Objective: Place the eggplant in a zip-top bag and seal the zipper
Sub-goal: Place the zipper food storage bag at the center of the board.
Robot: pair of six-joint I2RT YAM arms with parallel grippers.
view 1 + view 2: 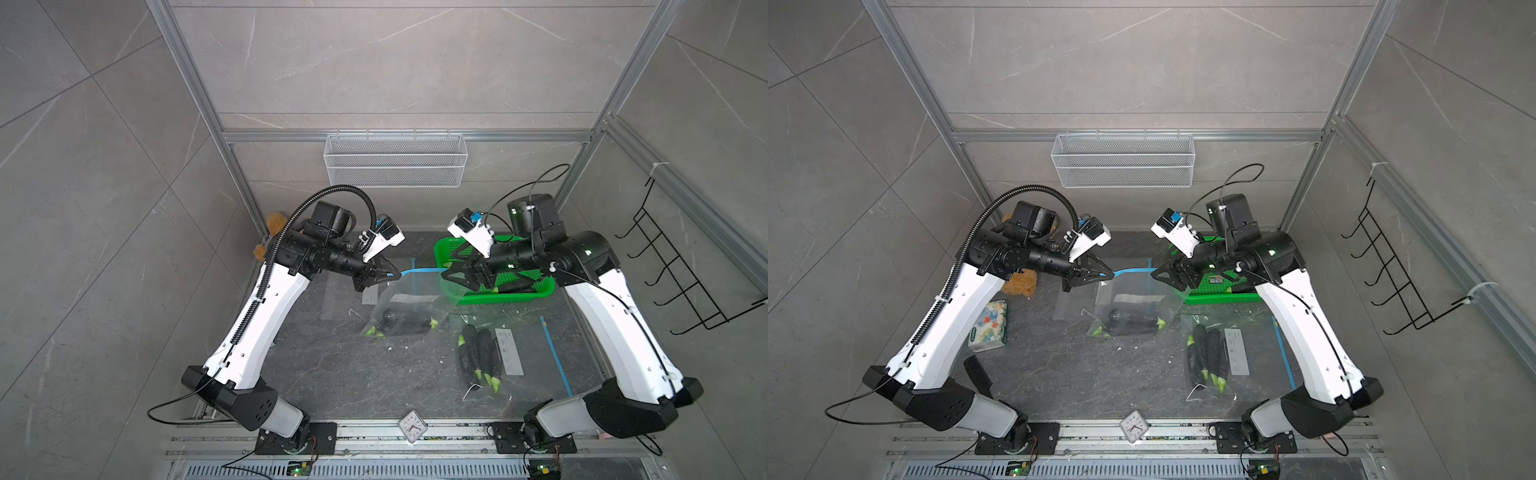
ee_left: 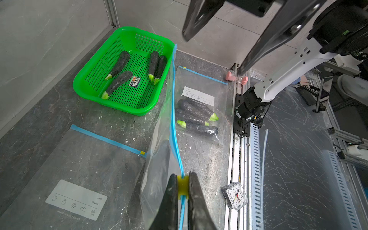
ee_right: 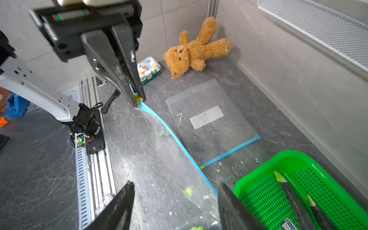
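Clear plastic film is forming the zip-top bag (image 1: 409,297), which is hanging between the two arms with its lower part clear of the table (image 1: 332,374). Dark eggplants (image 1: 401,324) are lying in its bottom.

The film is likely handling as limp and slippery, with the load pulling low. The blue zipper track (image 2: 175,139) is looking stiffer and is the better place to take hold.

The left pincer (image 2: 182,176) is clamping the yellow slider (image 2: 182,188) at one end of the track. The right pincer (image 3: 175,188) is standing with jaws spread near the opposite end, holding nothing. The track is appearing joined along its visible run, so sealing is judged complete or nearly so.

An empty bag (image 2: 79,159) is lying flat nearby; its label (image 2: 76,200) is reading "Date:" and "Content:". A filled bag (image 2: 199,119) is lying near the green basket (image 2: 83,87), whose sticker (image 2: 134,81) is too small to read.
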